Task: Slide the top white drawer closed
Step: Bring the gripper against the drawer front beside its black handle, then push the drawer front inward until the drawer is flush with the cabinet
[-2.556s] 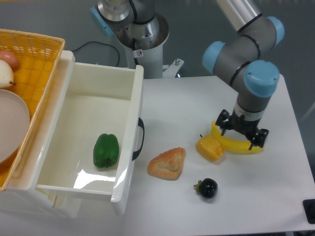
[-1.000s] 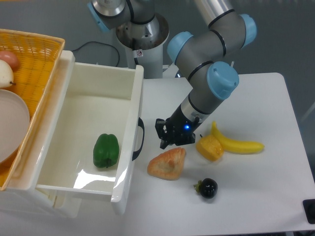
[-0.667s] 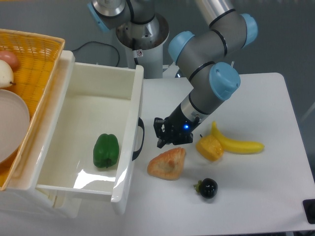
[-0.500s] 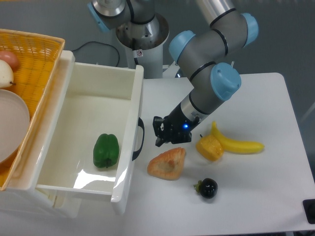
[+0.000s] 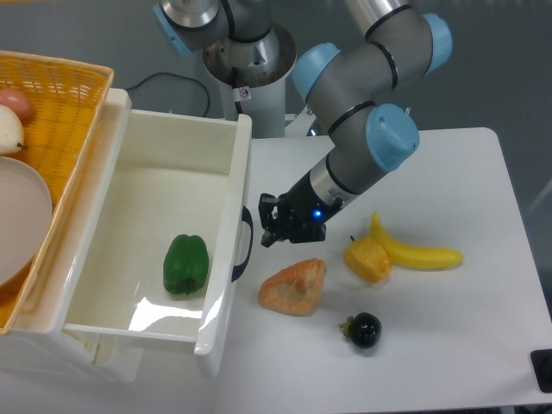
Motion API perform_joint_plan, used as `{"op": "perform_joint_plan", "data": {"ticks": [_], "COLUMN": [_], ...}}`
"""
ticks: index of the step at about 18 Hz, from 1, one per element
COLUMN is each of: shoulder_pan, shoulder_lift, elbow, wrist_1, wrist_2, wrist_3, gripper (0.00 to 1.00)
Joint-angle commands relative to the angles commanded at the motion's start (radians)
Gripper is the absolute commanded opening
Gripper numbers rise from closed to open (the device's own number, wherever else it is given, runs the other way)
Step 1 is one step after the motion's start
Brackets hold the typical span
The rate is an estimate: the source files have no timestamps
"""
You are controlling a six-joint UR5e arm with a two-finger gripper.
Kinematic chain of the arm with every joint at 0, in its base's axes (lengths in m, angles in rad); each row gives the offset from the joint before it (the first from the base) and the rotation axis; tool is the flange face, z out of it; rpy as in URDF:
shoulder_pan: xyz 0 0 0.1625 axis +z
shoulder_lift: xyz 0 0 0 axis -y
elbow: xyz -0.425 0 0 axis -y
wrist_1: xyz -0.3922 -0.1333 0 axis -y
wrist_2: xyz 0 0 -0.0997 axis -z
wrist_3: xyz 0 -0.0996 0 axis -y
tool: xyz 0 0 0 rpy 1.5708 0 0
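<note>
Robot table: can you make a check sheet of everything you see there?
Surface: white table, bare near its front right.
Job's things: top white drawer pulled open, green pepper inside.
Clutter: pastry, yellow bell pepper, banana, small dark eggplant; yellow basket at left.
Grippers: gripper low beside the drawer's black handle; shut.
Cables: black cable behind the drawer.
Surroundings: grey floor, robot base at the back.
</note>
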Motion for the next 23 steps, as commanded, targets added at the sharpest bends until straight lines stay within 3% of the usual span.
{"op": "perform_joint_plan", "data": {"ticks": [23], "shoulder_pan": [-0.037], "shoulder_lift": [0.026], "elbow": [0.000], "wrist_1": [-0.043], "wrist_2": [-0.018], "wrist_3": [0.000], "gripper": [0.00]}}
